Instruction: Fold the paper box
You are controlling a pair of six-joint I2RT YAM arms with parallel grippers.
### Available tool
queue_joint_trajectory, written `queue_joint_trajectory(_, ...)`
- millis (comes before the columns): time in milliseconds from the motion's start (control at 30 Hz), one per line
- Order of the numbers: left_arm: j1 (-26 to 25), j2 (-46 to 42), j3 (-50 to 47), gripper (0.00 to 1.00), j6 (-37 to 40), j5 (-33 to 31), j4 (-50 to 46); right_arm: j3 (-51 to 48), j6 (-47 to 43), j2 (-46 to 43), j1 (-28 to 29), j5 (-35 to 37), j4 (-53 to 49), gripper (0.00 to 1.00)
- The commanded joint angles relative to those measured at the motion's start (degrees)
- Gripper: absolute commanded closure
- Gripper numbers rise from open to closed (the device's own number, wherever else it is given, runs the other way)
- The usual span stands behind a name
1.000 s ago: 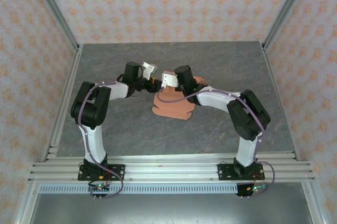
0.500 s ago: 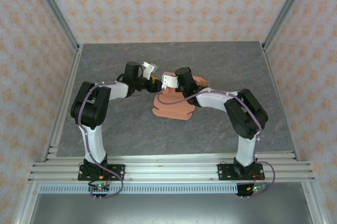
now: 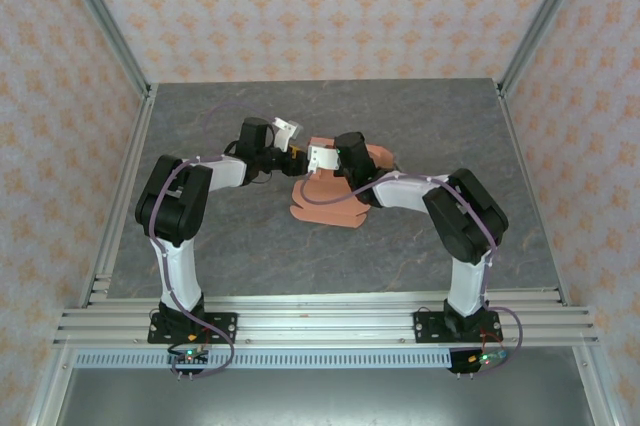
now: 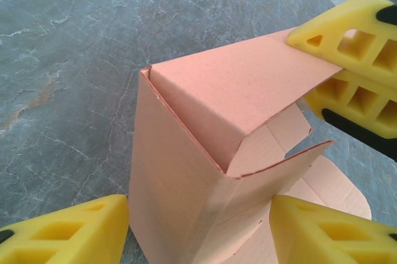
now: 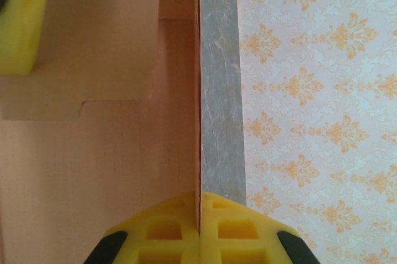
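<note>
So the paper box (image 3: 325, 201) sits pretty much in the middle of the table (image 3: 420, 116), about level between the left and right edges, with both arms reaching in and meeting right over it. It's half folded. Part of it stands up as a hollow sleeve, and the near part lies flat on the table with its wavy-edged flaps spread out toward the near edge.

The left gripper (image 3: 293, 153) comes in from the left. From its own camera the left gripper (image 4: 198, 208) is spread wide, with the standing part of the box (image 4: 186, 171) sitting right between the two yellow fingers (image 4: 68, 233). Both pads look like they're right up against the card walls, but honestly I can't tell if it's actually squeezing or just bracketing it.

The right gripper (image 3: 318, 157) comes from the other side and ends up just beside the left one, at the far end of the box. In the left wrist view you can see the right gripper (image 4: 322, 69) up at the top right, clamped on the end of the top flap, which slopes up from the box's folded corner toward it. From the right wrist camera the right gripper (image 5: 200, 214) has its fingers pressed together with just the thin edge of the card (image 5: 93, 171) running between them, so it's a proper pinch on the box. One of the left gripper's yellow pads (image 5: 18, 16) shows in the top left corner of that view, lying against a notched panel of the same card.
</note>
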Motion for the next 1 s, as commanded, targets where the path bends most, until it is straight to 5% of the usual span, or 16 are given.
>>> queue_joint_trajectory(0, -0.9, -0.6, 1.4, 0.41, -0.6, -2.1, 0.4, -1.5, -1.1, 0.6, 0.2, -0.9, 3.3, 1.00)
queue_joint_trajectory(467, -2.6, -1.3, 1.6, 0.49, 1.6, -5.4, -1.7, -7.2, -4.1, 0.7, 0.6, -0.8, 15.4, 1.00)
queue_joint_trajectory(967, -4.2, -4.4, 0.1, 0.55, 4.2, -14.8, -3.3, -9.2, -1.1, -2.4, 1.2, -2.6, 13.1, 1.00)
